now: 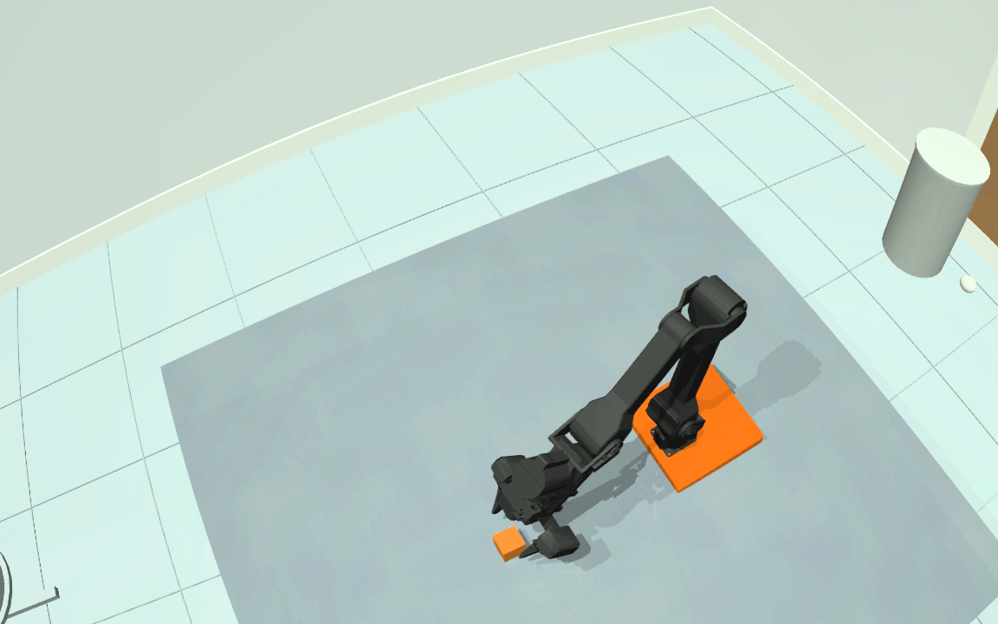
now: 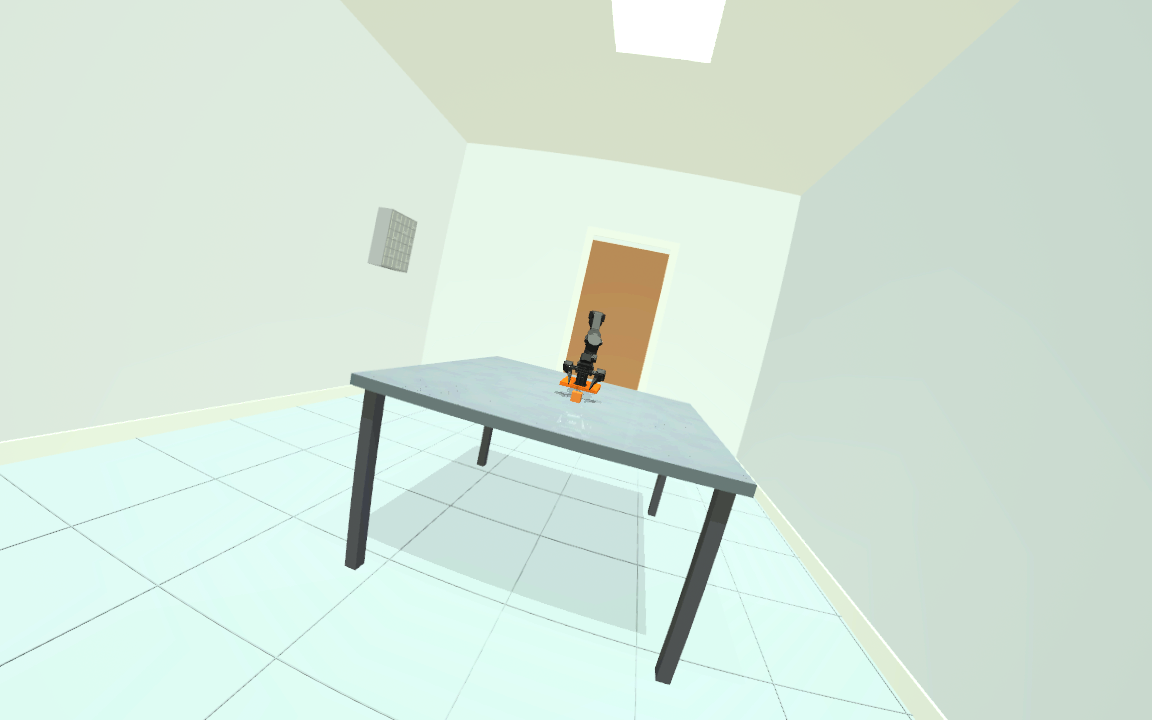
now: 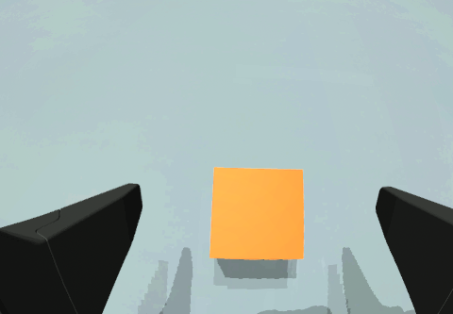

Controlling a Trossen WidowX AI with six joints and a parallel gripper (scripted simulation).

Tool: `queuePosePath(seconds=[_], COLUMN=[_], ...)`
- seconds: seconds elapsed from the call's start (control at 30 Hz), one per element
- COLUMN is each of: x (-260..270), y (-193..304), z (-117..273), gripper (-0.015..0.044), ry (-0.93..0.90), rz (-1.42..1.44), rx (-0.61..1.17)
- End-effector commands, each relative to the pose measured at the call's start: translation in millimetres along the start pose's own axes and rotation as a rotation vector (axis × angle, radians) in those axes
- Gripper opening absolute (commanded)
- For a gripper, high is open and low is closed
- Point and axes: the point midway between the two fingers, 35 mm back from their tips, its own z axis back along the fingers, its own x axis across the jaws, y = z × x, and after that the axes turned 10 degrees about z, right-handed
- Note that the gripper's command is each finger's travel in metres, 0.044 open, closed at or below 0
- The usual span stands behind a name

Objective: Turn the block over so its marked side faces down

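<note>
The orange block [image 1: 508, 542] [image 2: 576, 397] [image 3: 257, 214] rests flat on the grey table [image 1: 371, 426] [image 2: 652, 425] [image 3: 142, 69]. Its top is plain orange. No dark mark shows on any face in view; the underside and the side toward the robot's base are hidden, so I cannot tell which of them bears it. My gripper [image 1: 510, 533] [image 2: 581, 385] [image 3: 263, 200] is open and empty, pointing steeply down. In the wrist view its fingers stand wide to the left and right of the block, with a gap on each side. Their shadows lie apart from them, so the tips are above the table.
The arm stands on a flat orange base plate [image 1: 728, 445] behind the gripper. The table's front edge [image 2: 517, 428] shows in the exterior view. A grey cylinder [image 1: 929, 217] and a small white ball [image 1: 968, 283] are off the table, on the floor.
</note>
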Motion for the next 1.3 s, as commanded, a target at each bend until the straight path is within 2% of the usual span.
queuePosePath(seconds=[0.0, 0.33, 0.83, 1.03, 1.17, 1.27], x=[-2, -3, -10, -10, -6, -6], y=[-1, -4, -44, -44, -25, -24], z=[37, 36, 27, 26, 1, 0], gripper=[0.0440, 0.0440, 0.0440, 0.0440, 0.0440, 0.0440], ry=[-0.031, -0.035, -0.125, -0.126, -0.126, -0.126], rz=[-0.019, -0.017, -0.014, -0.014, -0.014, -0.014], rx=[0.129, 0.151, 0.638, 0.643, 0.643, 0.643])
